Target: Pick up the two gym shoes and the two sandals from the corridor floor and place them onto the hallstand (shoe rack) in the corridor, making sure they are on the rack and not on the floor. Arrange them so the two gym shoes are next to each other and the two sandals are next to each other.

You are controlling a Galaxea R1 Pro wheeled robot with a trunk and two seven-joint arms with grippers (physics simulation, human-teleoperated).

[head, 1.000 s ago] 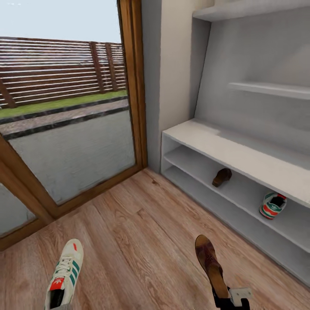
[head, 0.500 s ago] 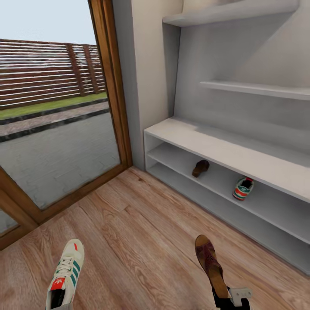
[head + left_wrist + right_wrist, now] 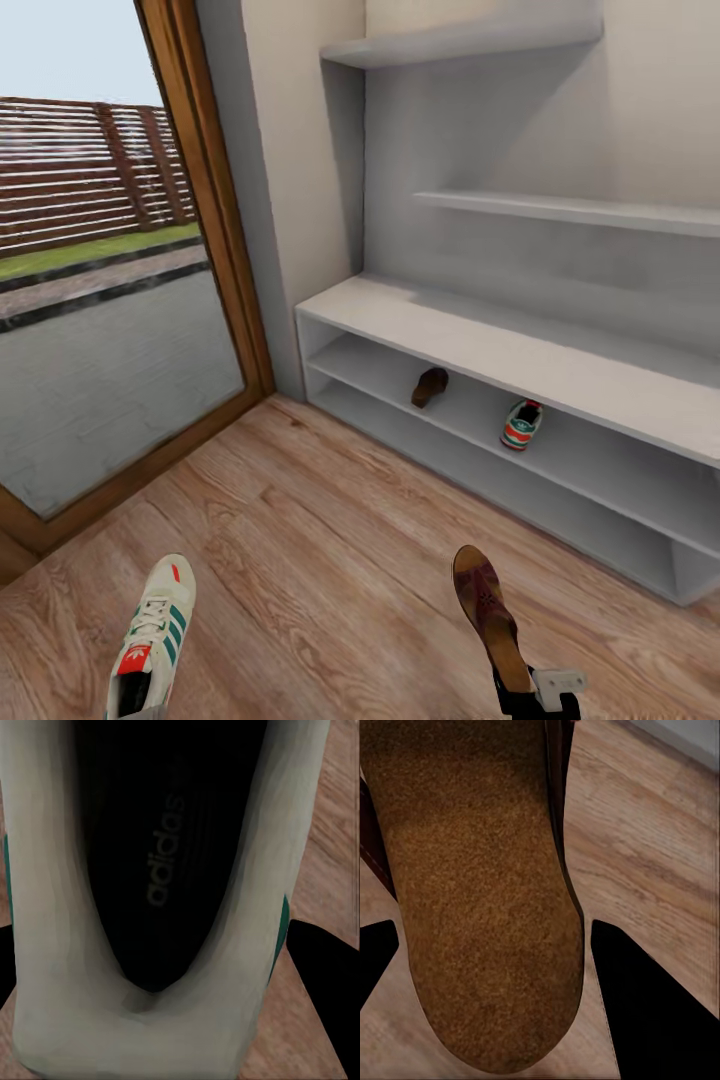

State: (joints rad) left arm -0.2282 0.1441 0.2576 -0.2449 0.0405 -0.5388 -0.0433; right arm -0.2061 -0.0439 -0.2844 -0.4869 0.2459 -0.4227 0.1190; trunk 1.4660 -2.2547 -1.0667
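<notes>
My left gripper [image 3: 154, 971] is shut on the heel of a cream gym shoe [image 3: 150, 638] with green stripes; its dark insole [image 3: 161, 847] faces the left wrist camera. My right gripper [image 3: 535, 692] is shut on the heel end of a brown sandal [image 3: 487, 612], whose tan insole [image 3: 472, 892] sits between the black fingers [image 3: 641, 994]. Both are held above the wood floor [image 3: 330, 530]. The pale-grey hallstand [image 3: 480, 345] stands ahead to the right. On its upper shelf level lie the other sandal [image 3: 430, 386] and the other gym shoe [image 3: 521, 424], a short gap apart.
A tall glass door with a brown wooden frame [image 3: 215, 230] fills the left side, with a fence and lawn outside. A beige wall strip [image 3: 300, 150] separates it from the hallstand. A floating shelf [image 3: 570, 210] runs across the grey back panel.
The whole view has swung to the right: door and hallstand slid left in the picture and the rack looks farther off. The held shoe and sandal keep their places in the grippers.
</notes>
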